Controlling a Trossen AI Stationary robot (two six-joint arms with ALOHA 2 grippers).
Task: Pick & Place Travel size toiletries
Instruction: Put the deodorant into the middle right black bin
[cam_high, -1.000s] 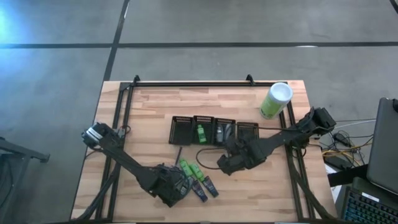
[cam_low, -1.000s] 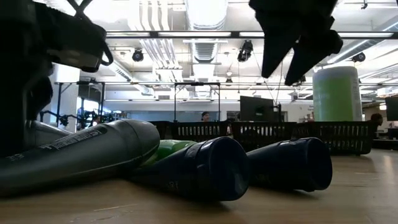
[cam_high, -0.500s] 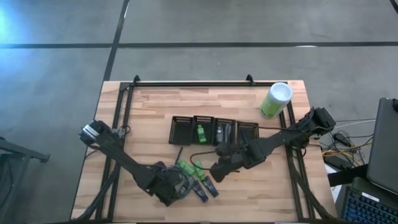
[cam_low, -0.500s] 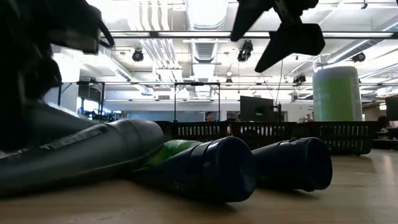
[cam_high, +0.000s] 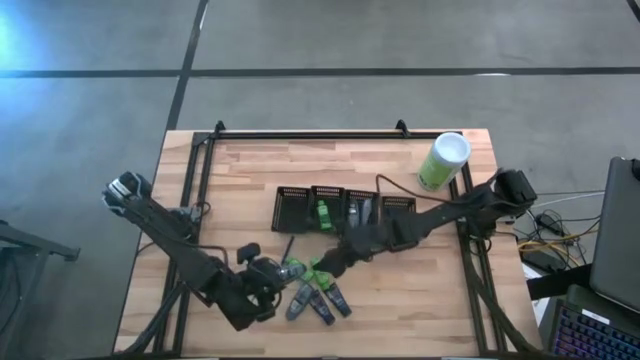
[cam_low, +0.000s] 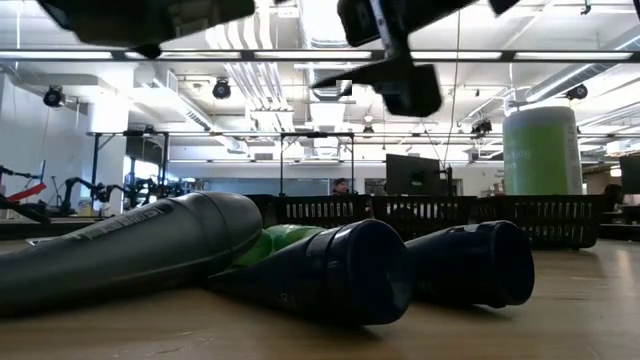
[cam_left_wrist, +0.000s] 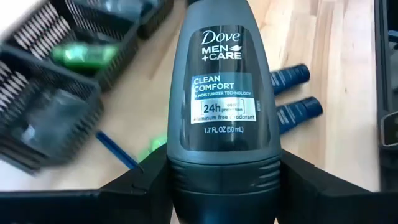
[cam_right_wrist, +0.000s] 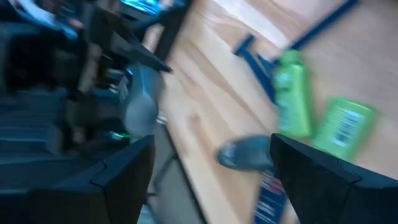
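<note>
Wooden table (cam_high: 250, 170) fills the high view, a row of black mesh baskets (cam_high: 345, 209) across its middle and a tall green canister (cam_high: 443, 161) with a white lid at the back right corner. One basket holds a green tube (cam_high: 323, 213), and the next one along holds grey items.

Left arm reaches in from the left edge, and its gripper (cam_high: 270, 272) sits just left of the loose pile at the front of the table. It's clamped on a grey Dove roll-on (cam_left_wrist: 226, 112): in the left wrist view the bottle stands between the two fingers (cam_left_wrist: 134, 190), cap down in the jaws, label facing the camera. The bottle is carried above the table, with the baskets and two navy tubes (cam_left_wrist: 292, 93) lying on the wood behind it.

Right arm stretches in from the right side, and its gripper (cam_high: 330, 266) hovers right over the green pieces (cam_high: 305, 270) of the pile. Its fingers (cam_right_wrist: 323, 180) are spread wide apart with nothing between them; in the right wrist view two green tubes (cam_right_wrist: 311, 118) and a blue-handled razor (cam_right_wrist: 292, 43) lie on the wood beyond them.

On the table in front of both grippers: a grey tube (cam_high: 297, 303) and the navy tubes (cam_high: 330, 302) side by side, touching or nearly so. The low view shows them lying flat, the grey tube (cam_low: 130, 245) closest, a sliver of green behind it, navy caps (cam_low: 365, 270) toward the camera.
</note>
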